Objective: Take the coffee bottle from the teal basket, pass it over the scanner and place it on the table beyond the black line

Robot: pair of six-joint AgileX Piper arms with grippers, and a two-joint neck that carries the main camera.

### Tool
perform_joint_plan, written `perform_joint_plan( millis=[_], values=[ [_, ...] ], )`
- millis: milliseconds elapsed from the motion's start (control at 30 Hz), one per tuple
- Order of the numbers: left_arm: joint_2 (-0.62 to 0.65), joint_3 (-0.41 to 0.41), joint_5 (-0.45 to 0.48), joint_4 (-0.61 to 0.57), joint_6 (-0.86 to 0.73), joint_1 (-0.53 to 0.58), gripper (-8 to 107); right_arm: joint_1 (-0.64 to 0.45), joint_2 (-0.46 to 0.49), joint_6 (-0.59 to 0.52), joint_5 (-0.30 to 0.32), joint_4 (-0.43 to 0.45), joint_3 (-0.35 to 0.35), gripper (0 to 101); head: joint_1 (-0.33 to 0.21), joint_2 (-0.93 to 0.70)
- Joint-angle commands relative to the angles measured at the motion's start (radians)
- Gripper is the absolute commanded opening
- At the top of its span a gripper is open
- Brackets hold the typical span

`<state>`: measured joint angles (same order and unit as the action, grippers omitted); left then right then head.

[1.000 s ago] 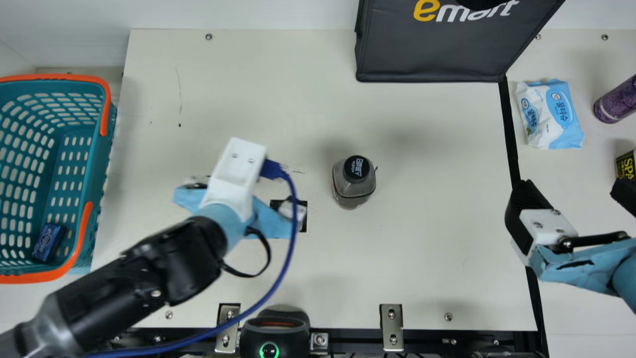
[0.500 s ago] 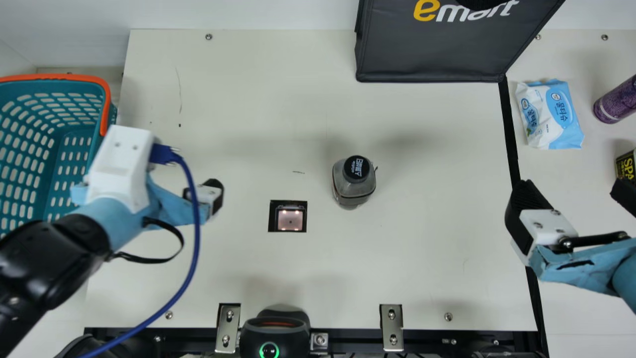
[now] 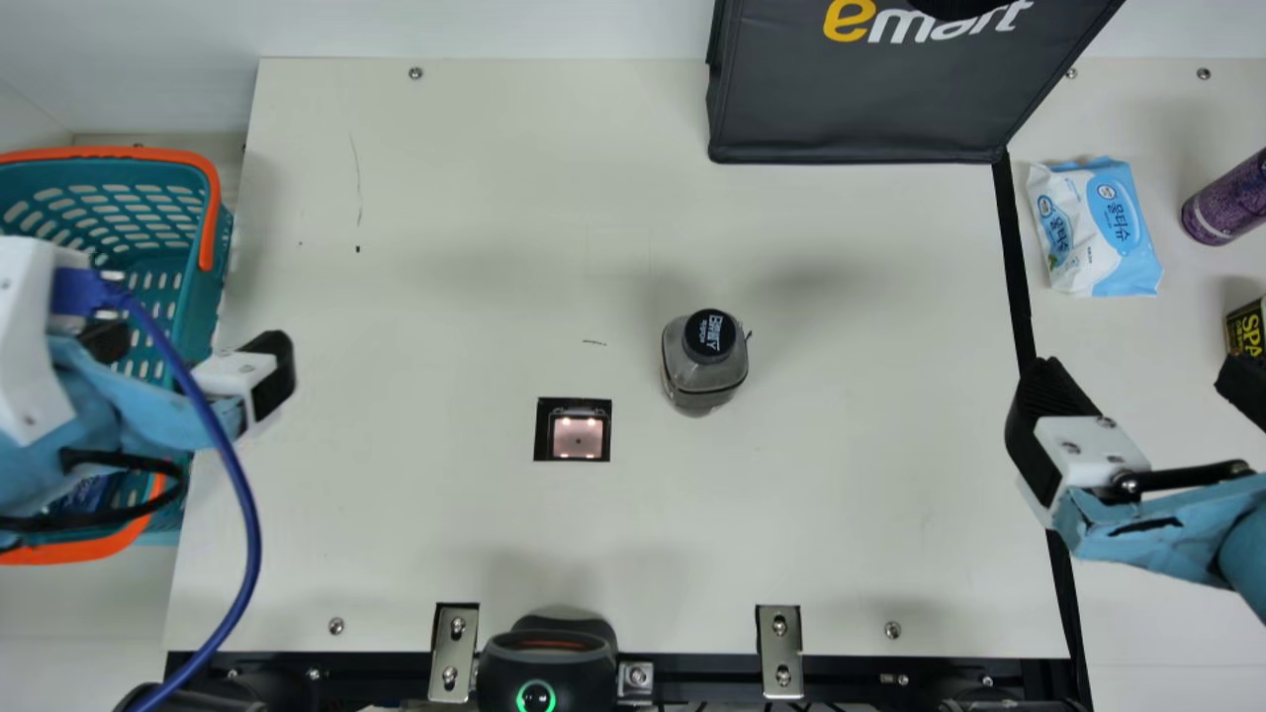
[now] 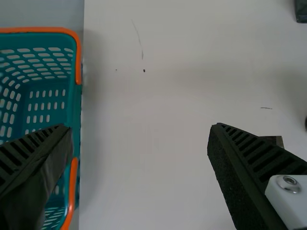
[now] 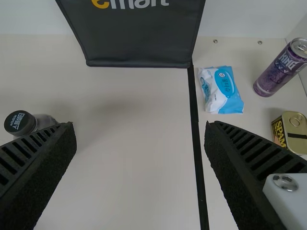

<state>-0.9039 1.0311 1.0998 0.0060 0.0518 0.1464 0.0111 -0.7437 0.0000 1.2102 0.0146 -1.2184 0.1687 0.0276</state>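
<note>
My left end effector (image 3: 188, 356) and right end effector (image 3: 1147, 391) are both spread, gripping nothing. The coffee bottle (image 3: 704, 346) stands on the counter (image 3: 841, 504), well to my right end effector's left, short of the black line (image 3: 1015, 257). Coming in off-centre, I could tip it with one finger; pinching only the cap might let it swing or slip. Dropping my left end effector could snag the teal basket (image 3: 206, 297) beneath it.
</note>
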Motion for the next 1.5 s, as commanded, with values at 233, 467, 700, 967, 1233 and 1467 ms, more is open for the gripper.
perform_joint_plan(
  millis=[233, 467, 700, 967, 1233, 1467],
  values=[
    [0.0, 0.008, 0.012, -0.006, -0.035, -0.025, 90, 0.003, -0.004, 0.0, -0.001, 0.0, -0.001, 95, -0.03, 0.0],
    [0.0, 0.008, 0.009, -0.006, -0.035, -0.025, 90, 0.083, -0.069, -0.034, -0.006, -0.035, -0.015, 95, -0.03, 0.0],
    [0.0, 0.008, 0.009, -0.006, -0.035, -0.025, 90, 0.167, -0.157, -0.115, 0.002, -0.111, -0.026, 95, -0.03, 0.0],
    [0.0, 0.008, 0.009, -0.006, -0.035, -0.025, 90, 0.235, -0.264, -0.188, 0.0, -0.16, -0.04, 95, -0.03, 0.0],
    [0.0, 0.008, 0.009, -0.006, -0.035, -0.025, 90, 0.366, -0.394, -0.068, -0.017, -0.103, -0.065, 95, -0.03, 0.0],
    [0.0, 0.008, 0.009, -0.006, -0.035, -0.025, 90, 0.499, -0.511, 0.125, -0.04, -0.03, -0.095, 95, -0.03, 0.0]
  ],
)
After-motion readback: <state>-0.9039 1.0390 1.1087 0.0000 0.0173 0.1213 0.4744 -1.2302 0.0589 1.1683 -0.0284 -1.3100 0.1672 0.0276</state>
